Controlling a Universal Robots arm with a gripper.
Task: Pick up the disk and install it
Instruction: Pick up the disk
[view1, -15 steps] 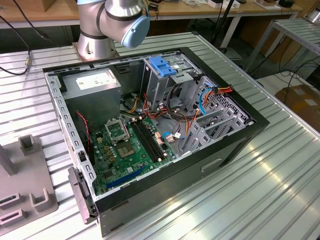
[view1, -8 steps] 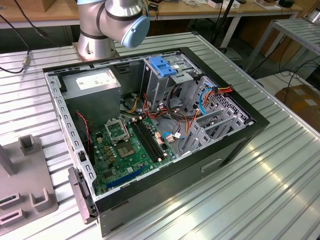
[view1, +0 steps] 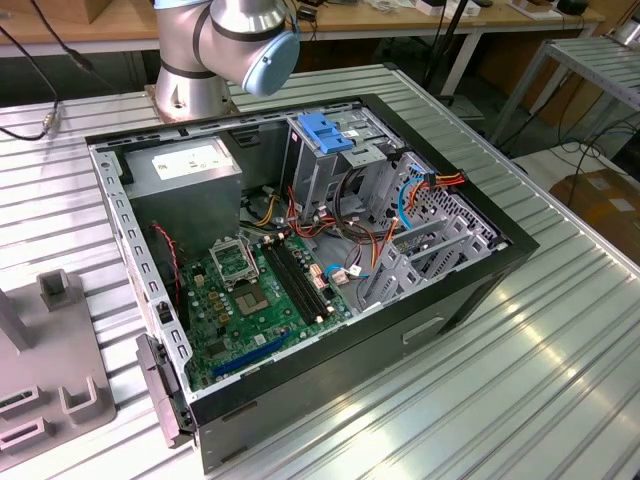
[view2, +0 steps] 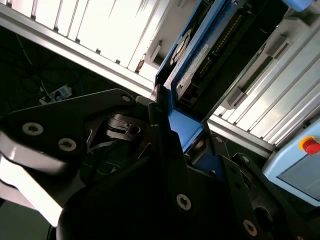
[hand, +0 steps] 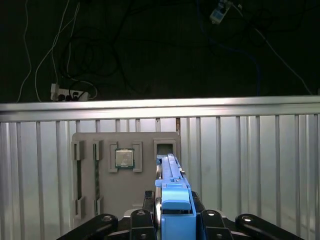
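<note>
My gripper (hand: 172, 222) is shut on the disk (hand: 171, 192). In the first wrist view the disk is seen edge-on, with its blue side rail facing the camera. It hangs above a grey fixture plate (hand: 125, 175), near an empty rectangular slot (hand: 165, 148). In the second wrist view the disk (view2: 196, 62) shows its dark body, white label and blue rails, sticking out from between the black fingers (view2: 162, 135) of the gripper (view2: 175, 127). The open computer case (view1: 480, 270) lies on the ribbed metal table, with its drive cage (view1: 325, 150) topped by a blue tab.
The fixture plate (view1: 50, 370) sits at the exterior view's left and carries a processor chip (hand: 125, 158). Inside the case are a grey power supply box (view1: 185, 170), the green motherboard (view1: 250, 300) and loose cables (view1: 420, 190). The arm's base (view1: 225, 50) stands behind the case.
</note>
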